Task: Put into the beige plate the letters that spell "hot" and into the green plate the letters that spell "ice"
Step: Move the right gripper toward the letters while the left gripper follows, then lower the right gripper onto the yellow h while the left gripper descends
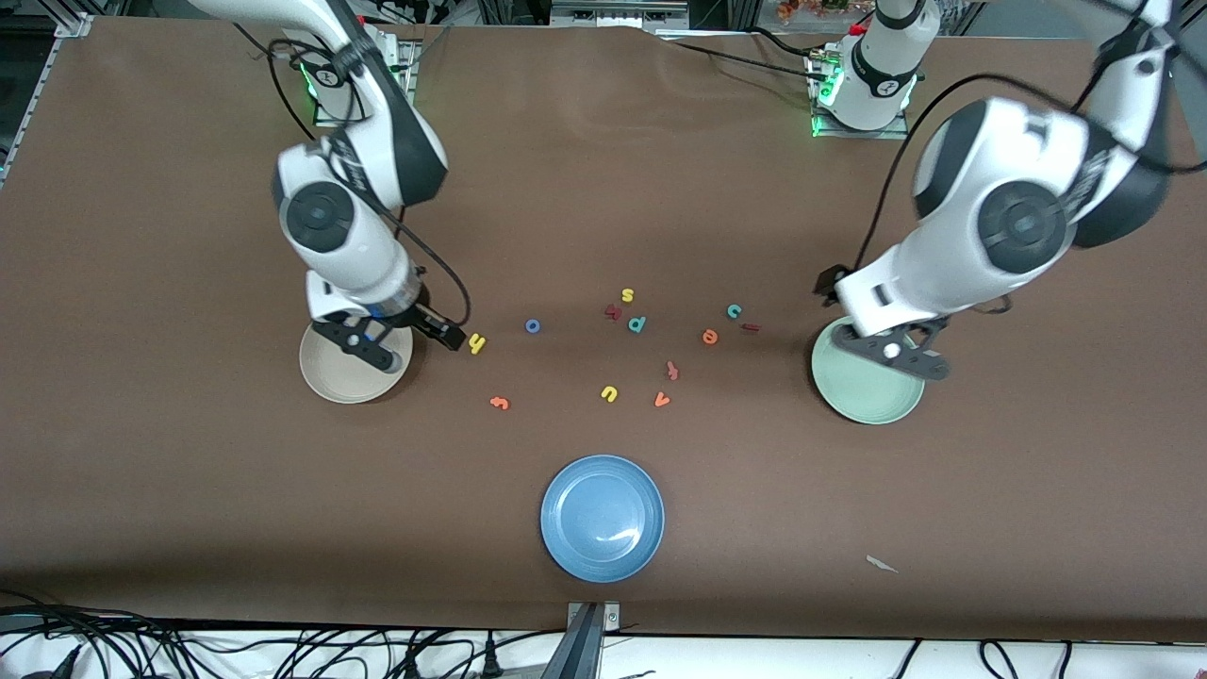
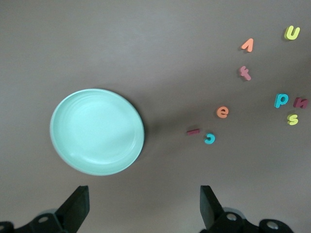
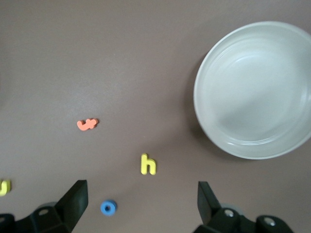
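Both end effectors hang open and empty: my right end effector [image 1: 401, 341] beside the beige plate [image 1: 332, 377], my left end effector [image 1: 891, 351] beside the green plate [image 1: 863, 401]. Letters lie scattered on the worktop [image 1: 151, 283] between.

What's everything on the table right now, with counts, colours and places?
Beige plate: one, empty, right arm's end.
Green plate: one, empty, left arm's end.
Blue plate: one, empty, nearest the front camera.
"hot" letters: three on the table; yellow h, blue o, orange t, toward the beige plate.
"ice" letters: three on the table; dark red i, teal c, orange e, toward the green plate.
Other letters: six, mid-table; yellow s, yellow u, teal p, orange v, two dark red.
Right gripper: open, beside the beige plate.
Left gripper: open, beside the green plate.
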